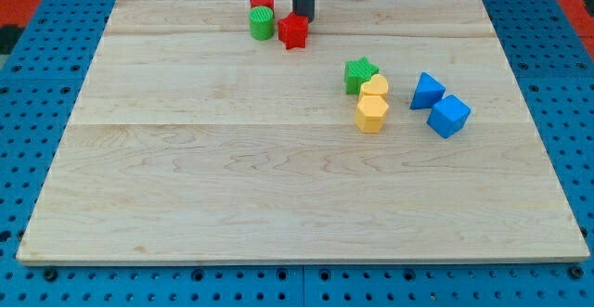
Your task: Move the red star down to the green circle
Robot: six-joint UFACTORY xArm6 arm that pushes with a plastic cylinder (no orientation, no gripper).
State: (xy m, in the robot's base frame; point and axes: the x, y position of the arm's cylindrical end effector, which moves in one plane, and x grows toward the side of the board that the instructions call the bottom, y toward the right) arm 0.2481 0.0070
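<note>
Judging progress: nearly done, if not done already. No claw on this rig, so nothing opens or holds anything; the arm ends in a plain rod, and my tip (303,19) sits on the worktop (278,186) near its far edge, at the view's top.

Red star (293,31) is just below my tip, a touch to the view's left, looks touching or as good as. Green circle (262,23) is left of my tip and just beside the star; the gap between the two is a sliver at most, and I can't tell whether the faces actually meet. Red cylinder (261,1) is up-left of my tip, pressed against the circle's far side.

What's left, by my read: one short nudge to close the star onto the circle, if contact is required. Risk is shoving the circle or the red cylinder out of place.

Remaining blocks are well away, down-right of my tip: green star (360,73), two yellow blocks (372,103) stacked close, two blue blocks (439,104). None in the way.
</note>
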